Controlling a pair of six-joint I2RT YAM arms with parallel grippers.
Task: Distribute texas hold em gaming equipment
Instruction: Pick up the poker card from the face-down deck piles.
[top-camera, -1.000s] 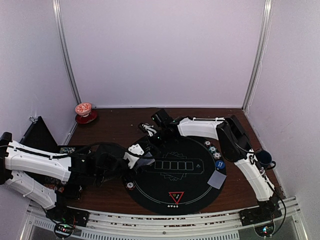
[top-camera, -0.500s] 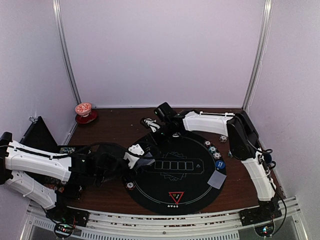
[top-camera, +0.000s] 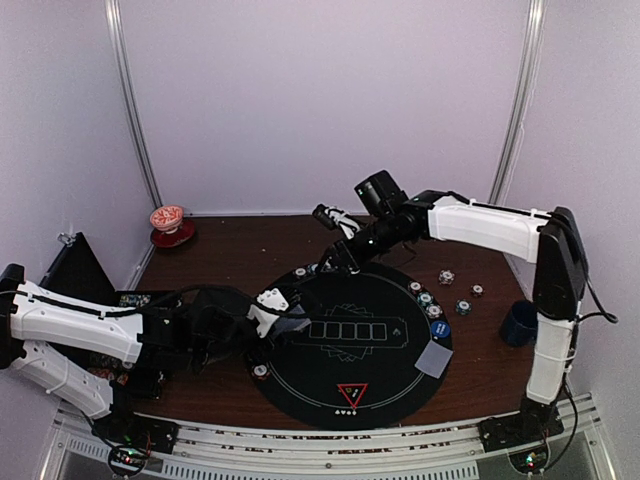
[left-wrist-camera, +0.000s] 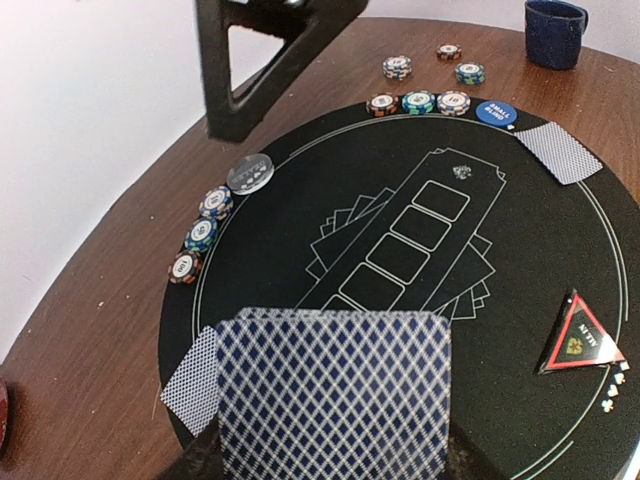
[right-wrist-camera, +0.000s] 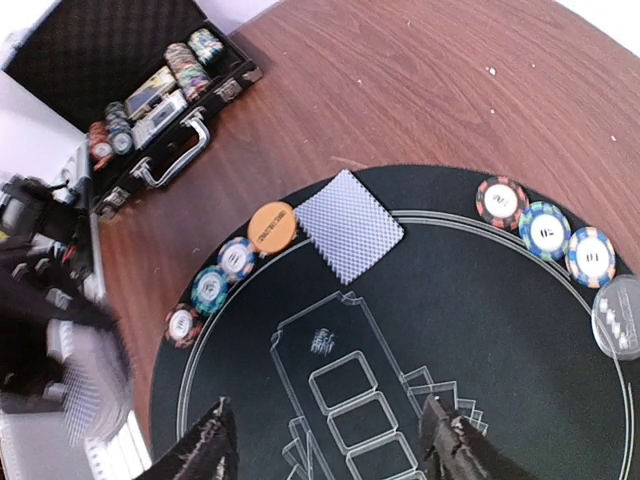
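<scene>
My left gripper (top-camera: 287, 314) is shut on a deck of blue-diamond-backed playing cards (left-wrist-camera: 335, 390) at the left edge of the black mat (top-camera: 350, 345). My right gripper (right-wrist-camera: 330, 440) hangs open and empty over the mat's far part (top-camera: 338, 258). At the mat's left end lie an orange button (right-wrist-camera: 272, 226), a single card (right-wrist-camera: 350, 225) and a row of chips (right-wrist-camera: 210, 288). Three more chips (right-wrist-camera: 544, 231) and a clear disc (right-wrist-camera: 620, 315) line the far rim. A blue button (left-wrist-camera: 496, 113), another card (left-wrist-camera: 558, 152) and the red triangle marker (left-wrist-camera: 578, 335) lie on the right and near sides.
Three loose chips (top-camera: 463, 307) lie on the wood right of the mat, near a dark blue mug (top-camera: 520, 322). A red-and-white cup on a saucer (top-camera: 168, 222) stands at the back left. An open black case with chips (right-wrist-camera: 150, 90) sits at the left.
The right arm has lifted and swung right from the mat's far left rim, its jaws opening. The loose chips and mug are now uncovered. The left arm is still.
</scene>
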